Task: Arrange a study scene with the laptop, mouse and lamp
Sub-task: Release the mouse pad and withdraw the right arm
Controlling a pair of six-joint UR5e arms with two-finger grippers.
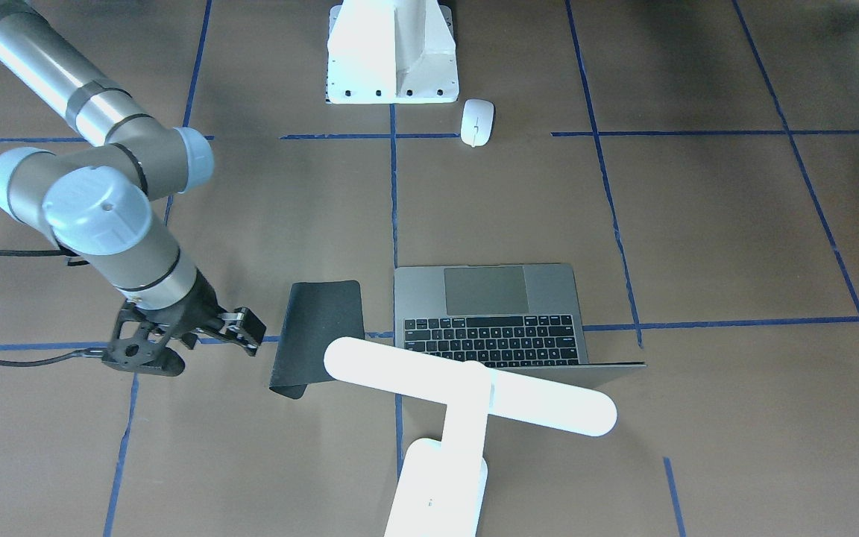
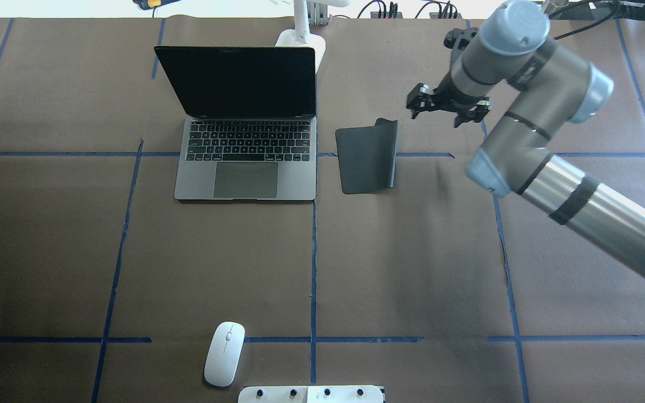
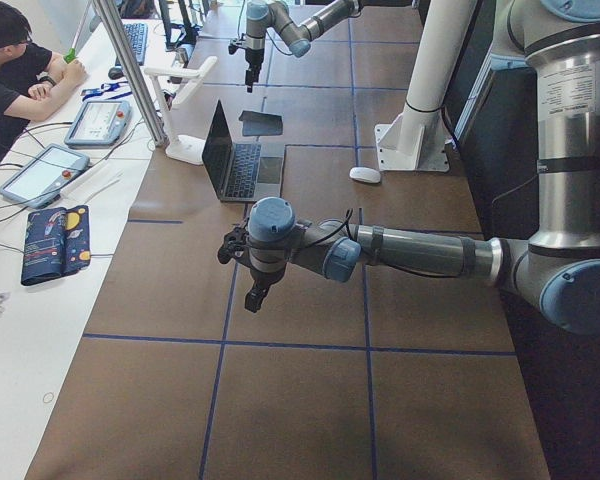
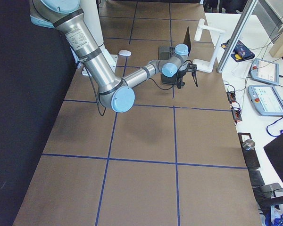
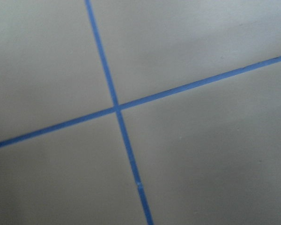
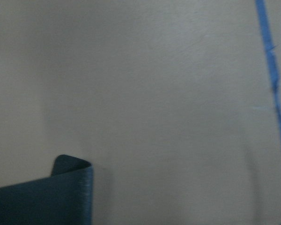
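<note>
We are listing the mouse [image 2: 224, 354] lower left, lengthwise up-frame, well apart from right jaws gaping upper right; left jaws: cannot tell.

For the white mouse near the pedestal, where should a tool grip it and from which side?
Probably from straight above, pinching the mouse across its narrow width at mid-length. It lies flat and low, with both long sides free.

No lettering can be read; key marks on the laptop [image 2: 244, 140] are too small.
</note>
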